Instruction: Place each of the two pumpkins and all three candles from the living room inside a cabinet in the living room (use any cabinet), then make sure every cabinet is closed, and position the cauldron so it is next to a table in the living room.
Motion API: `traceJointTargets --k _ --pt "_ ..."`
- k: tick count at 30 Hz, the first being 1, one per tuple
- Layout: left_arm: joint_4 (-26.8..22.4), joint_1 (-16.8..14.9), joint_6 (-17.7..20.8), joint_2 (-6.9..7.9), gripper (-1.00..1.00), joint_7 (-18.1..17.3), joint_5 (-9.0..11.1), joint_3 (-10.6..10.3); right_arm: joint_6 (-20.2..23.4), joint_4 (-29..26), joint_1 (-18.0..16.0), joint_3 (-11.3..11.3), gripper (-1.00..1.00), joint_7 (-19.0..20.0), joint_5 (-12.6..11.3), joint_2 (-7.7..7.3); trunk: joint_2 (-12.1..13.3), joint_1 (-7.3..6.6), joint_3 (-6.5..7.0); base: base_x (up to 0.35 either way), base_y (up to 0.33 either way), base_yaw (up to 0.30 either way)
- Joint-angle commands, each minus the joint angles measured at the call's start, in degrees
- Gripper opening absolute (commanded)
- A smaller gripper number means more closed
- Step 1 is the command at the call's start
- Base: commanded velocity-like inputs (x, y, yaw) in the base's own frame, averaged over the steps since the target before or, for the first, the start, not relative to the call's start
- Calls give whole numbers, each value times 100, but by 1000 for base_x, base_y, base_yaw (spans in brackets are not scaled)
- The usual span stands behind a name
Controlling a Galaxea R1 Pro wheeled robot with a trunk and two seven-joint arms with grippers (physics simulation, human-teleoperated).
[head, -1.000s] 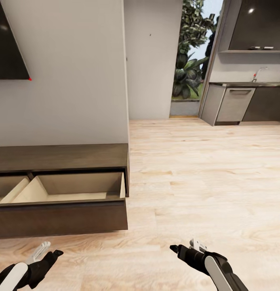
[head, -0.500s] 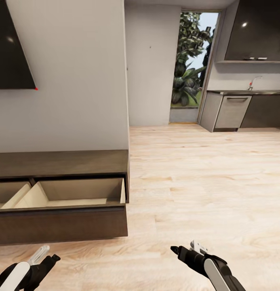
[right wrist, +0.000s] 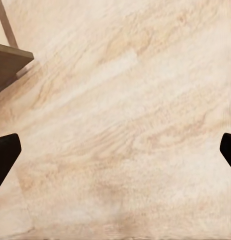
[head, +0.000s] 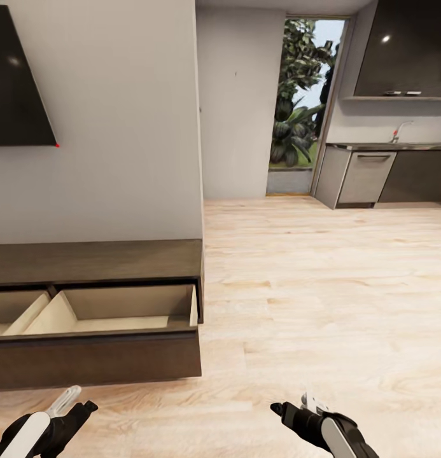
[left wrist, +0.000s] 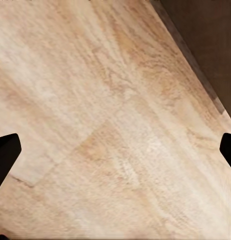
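In front of the low dark-brown cabinet (head: 96,261) we stand with its wide drawer (head: 118,312) pulled open, the pale beige lining showing and a slanted divider splitting it into two compartments. Both look bare from here; we see no pumpkins, candles or cauldron in any view, and the coffee table is out of sight too.

Against the earlier head pictures the whole scene has slid: the cabinet sits a little lower in the picture, the doorway with the garden plants (head: 295,121) and the grey kitchen units (head: 363,178) have shifted down, and the dark wall screen (head: 20,83) shows more of its corner. We read that as our own base and head moving, not the furniture. The shift over the last half second is small, so we judge the turn is nearly settled.

Our left gripper (head: 70,407) hangs low over the wooden floor (head: 322,286) just in front of the drawer face, and our right gripper (head: 293,410) hangs over bare floor beside it. In both wrist views the dark fingertips (left wrist: 5,155) (right wrist: 5,157) sit at opposite edges with only floorboards between them, so both jaws stand wide apart and hold nothing.

For the task, this means the drawer is ready to receive things, but nothing is yet in hand; we judge we still have to go and find the pumpkins and candles.
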Motion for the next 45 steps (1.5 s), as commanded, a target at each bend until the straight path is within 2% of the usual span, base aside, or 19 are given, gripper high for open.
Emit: traceJointTargets --k 1,8,15,23,36,38,40,42,45 --pt "-10 -1 14 0 100 49 60 6 8 35 -3 21 100 -57 -60 -6 39 -24 4 0 0 0" --pt "-10 -1 15 0 100 45 60 6 5 125 -3 21 100 -63 -31 -6 320 -178 64 0 0 0" --pt "-24 -1 13 0 100 18 60 8 0 133 -3 21 100 -65 12 -6 320 -178 -2 0 0 0" --pt "-332 2 13 -8 100 -1 68 15 0 132 -3 28 100 -66 21 -6 320 -178 -77 0 0 0" --pt "-347 4 13 -44 100 36 60 6 12 125 -3 47 100 -81 29 -6 320 -178 -200 -95 -87 0" --pt "-346 1 13 -44 100 34 60 6 10 124 -3 47 100 -82 92 -6 320 -178 -219 -142 -205 0" --pt "-345 -1 13 -44 100 33 57 6 9 124 -3 47 100 -86 360 -1 320 -178 -238 -122 -228 0" --pt "-341 0 13 -43 100 29 54 9 8 124 -1 47 100 -89 518 1 320 -178 -257 -75 -195 14" --pt "-331 1 13 -38 100 21 52 13 6 124 -2 50 100 -90 615 2 320 -178 -286 -26 -158 50"
